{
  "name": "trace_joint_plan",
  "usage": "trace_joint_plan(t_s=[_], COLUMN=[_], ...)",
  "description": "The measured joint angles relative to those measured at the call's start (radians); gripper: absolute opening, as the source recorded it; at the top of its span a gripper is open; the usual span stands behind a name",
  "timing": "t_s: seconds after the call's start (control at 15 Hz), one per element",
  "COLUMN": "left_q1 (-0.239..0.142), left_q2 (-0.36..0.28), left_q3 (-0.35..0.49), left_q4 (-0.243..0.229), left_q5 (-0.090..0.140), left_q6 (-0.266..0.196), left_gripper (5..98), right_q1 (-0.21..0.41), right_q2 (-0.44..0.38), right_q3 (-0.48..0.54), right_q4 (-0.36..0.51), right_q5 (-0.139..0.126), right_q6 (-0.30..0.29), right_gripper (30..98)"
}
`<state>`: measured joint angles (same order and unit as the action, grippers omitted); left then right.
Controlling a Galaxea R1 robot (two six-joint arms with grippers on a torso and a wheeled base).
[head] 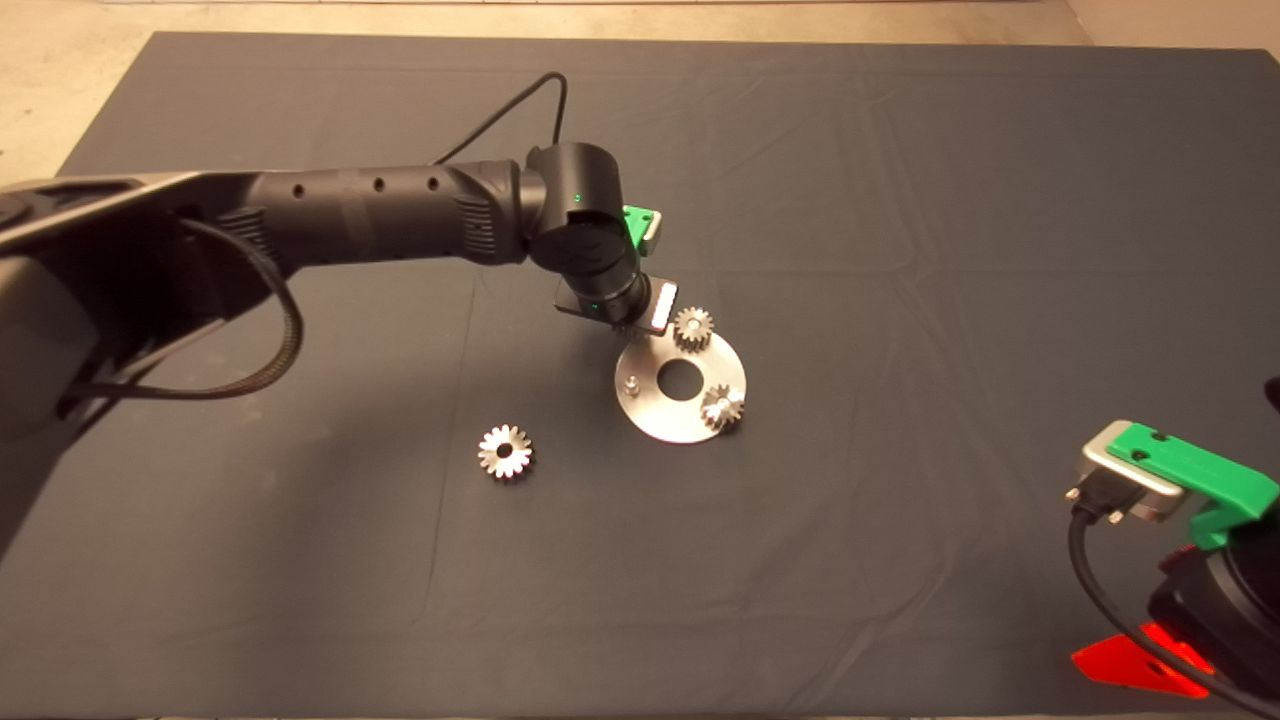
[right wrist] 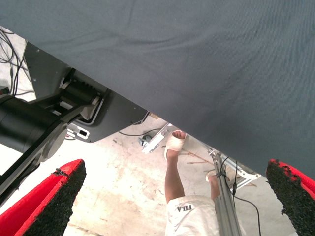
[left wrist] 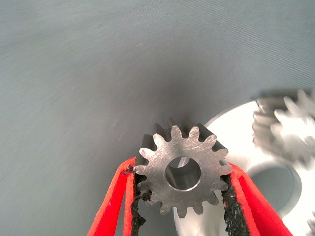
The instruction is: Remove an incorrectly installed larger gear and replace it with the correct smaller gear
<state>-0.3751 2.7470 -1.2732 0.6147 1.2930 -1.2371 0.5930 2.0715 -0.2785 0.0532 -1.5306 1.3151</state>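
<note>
My left gripper [left wrist: 182, 196] pinches the smaller gear [left wrist: 183, 173], dull scratched steel with a round bore, between frayed black pads [left wrist: 230, 209], just over the edge of the shiny round plate [head: 660, 420]; in the head view my own wrist hides the grasp. The larger gear [head: 505, 452] lies bright on the dark mat [head: 900, 200], well apart. My right gripper [right wrist: 172, 196] waits with fingers wide, a person's leg [right wrist: 173, 172] between them.

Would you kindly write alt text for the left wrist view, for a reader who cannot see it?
The left hand grips the smaller gear, a dull grey spur gear with a round centre hole, between its two red fingers. It is held over the edge of a round silver plate on the dark mat, where another small gear sits.
</note>
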Motion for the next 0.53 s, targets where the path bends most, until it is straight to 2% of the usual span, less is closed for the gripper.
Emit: trace_joint_plan(t_s=[0.07, 0.13, 0.27, 0.4, 0.53], left_q1=[-0.017, -0.034, -0.053, -0.054, -0.069], left_q2=[-0.053, -0.102, -0.171, -0.204, -0.217], left_q3=[0.052, 0.103, 0.199, 0.332, 0.444], left_q4=[0.000, 0.001, 0.003, -0.001, -0.002], left_q5=[-0.001, 0.010, 0.049, 0.096, 0.128], left_q6=[-0.030, -0.044, -0.080, -0.142, -0.201], left_gripper=[32.7, 32.7, 32.6, 32.6, 32.3], right_q1=[0.000, 0.000, 0.000, 0.000, 0.000], right_q2=[-0.002, -0.001, -0.001, 0.004, 0.004], right_q3=[0.000, 0.000, 0.000, 0.000, 0.000], right_q4=[0.000, 0.000, 0.000, 0.000, 0.000], right_q5=[-0.002, -0.002, -0.002, -0.002, -0.002], right_q6=[0.000, 0.000, 0.000, 0.000, 0.000], right_gripper=[96.8, 96.8, 96.8, 96.8, 96.8])
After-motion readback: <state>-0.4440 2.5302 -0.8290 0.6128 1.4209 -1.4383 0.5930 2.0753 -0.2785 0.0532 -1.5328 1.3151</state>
